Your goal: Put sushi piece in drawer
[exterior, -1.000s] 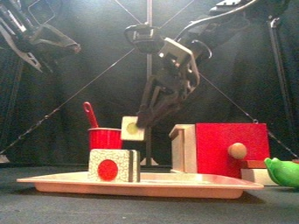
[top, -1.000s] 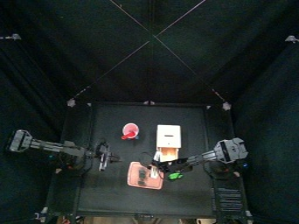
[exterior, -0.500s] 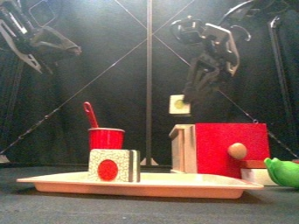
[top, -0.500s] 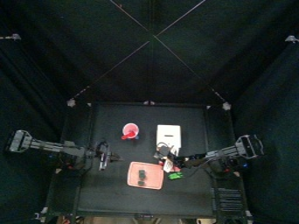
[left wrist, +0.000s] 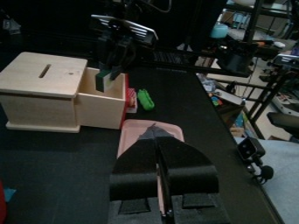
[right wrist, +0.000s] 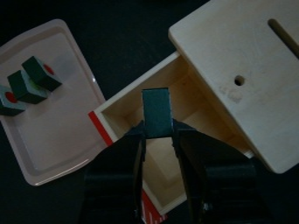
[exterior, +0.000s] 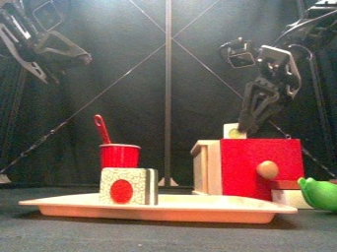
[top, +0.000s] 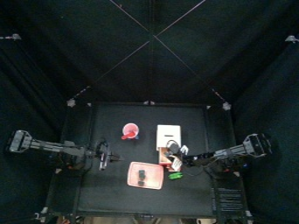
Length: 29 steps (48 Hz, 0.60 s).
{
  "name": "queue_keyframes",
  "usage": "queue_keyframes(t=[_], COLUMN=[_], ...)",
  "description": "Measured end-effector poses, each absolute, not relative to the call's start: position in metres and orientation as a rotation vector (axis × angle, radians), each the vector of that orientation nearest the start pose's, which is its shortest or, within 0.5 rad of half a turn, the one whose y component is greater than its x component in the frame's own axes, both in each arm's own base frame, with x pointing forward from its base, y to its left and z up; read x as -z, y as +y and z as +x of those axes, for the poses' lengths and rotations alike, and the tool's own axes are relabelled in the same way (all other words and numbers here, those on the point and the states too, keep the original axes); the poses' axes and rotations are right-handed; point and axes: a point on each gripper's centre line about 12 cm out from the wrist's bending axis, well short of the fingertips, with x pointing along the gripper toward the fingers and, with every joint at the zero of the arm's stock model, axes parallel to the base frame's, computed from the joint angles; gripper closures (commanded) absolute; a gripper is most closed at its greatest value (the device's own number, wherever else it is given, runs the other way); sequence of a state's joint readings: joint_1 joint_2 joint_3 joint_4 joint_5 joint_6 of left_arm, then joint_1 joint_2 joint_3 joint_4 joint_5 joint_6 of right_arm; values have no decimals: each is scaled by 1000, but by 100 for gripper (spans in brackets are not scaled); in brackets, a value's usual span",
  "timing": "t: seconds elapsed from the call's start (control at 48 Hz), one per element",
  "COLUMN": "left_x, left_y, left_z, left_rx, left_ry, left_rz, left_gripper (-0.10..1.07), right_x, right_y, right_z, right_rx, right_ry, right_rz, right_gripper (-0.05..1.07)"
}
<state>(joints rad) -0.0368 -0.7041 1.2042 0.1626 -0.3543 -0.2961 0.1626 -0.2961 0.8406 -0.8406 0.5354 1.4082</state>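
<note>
I am holding the sushi piece [right wrist: 156, 111] pinched between the 2 jaws of my right gripper [right wrist: 158, 131], which are closing on its sides, and it is hanging over the open tray of the drawer [right wrist: 222, 83], which stands pulled out from the pale wooden box. In the front view the sushi piece [exterior: 235, 131] is showing just above the red drawer front [exterior: 261, 167], so I judge it is only partly inside.

What I am worrying about is the release. If I am letting go while the piece is still high, it could be tipping and catching on the drawer's rim or bouncing out onto the black table [top: 105, 122]. If I am sitting too near one wall, a jaw could be scraping that wall as it spreads, nudging the light box along the table or pushing the tray partly shut. The rice block could also be sticking to 1 jaw and lifting out with me.

Just beside the drawer the pink tray [right wrist: 52, 114] is carrying 3 more sushi pieces [right wrist: 31, 80], and a green toy [exterior: 317, 191] is lying by the drawer front. A red cup [exterior: 120, 156] is standing behind the tray. My left gripper [left wrist: 160, 171] is resting well apart at the table's left side, jaws together and holding nothing.
</note>
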Motion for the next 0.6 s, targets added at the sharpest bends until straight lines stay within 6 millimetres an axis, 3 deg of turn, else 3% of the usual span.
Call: queue_keyframes(t=[0.25, 0.604], left_x=[-233, -232], left_y=[-15, -14], left_z=[230, 231], left_rx=[80, 78], left_ry=[156, 158], left_rz=[-146, -148], left_gripper=[79, 79], right_x=[-169, -166], right_y=[5, 7], right_z=[303, 308], right_rx=[477, 475], right_ry=[832, 838], right_rz=[332, 331], right_gripper=[46, 36])
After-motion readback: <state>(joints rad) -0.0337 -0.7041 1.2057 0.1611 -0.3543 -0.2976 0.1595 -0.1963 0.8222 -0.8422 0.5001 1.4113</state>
